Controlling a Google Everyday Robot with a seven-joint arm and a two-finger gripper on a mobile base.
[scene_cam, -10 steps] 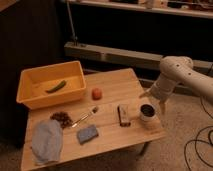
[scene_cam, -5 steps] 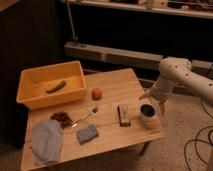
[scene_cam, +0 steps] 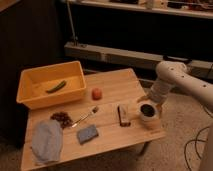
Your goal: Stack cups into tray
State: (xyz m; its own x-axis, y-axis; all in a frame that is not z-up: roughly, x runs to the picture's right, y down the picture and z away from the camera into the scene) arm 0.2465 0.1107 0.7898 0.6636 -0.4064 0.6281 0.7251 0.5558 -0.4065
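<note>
The pale grey-white cup (scene_cam: 148,113) with a dark inside stands near the right front corner of the wooden table (scene_cam: 112,82). A tan band shows at its foot (scene_cam: 150,124); I cannot tell whether that is the tan-orange cup beneath it. My gripper (scene_cam: 149,101) reaches in from the right on the white arm (scene_cam: 169,76) and sits at the cup's far rim. The yellow tray (scene_cam: 30,97) stands at the table's back left, far from the gripper, with a green vegetable (scene_cam: 56,87) inside.
A red fruit (scene_cam: 96,93) lies mid-table. A spoon (scene_cam: 86,116), a dark block (scene_cam: 123,115), a blue sponge (scene_cam: 87,134), a dark pile (scene_cam: 62,118) and a grey cloth (scene_cam: 47,141) lie along the front. A shelf unit stands behind.
The arm's elbow has shifted slightly to the left. The cup and the other things have not moved.
</note>
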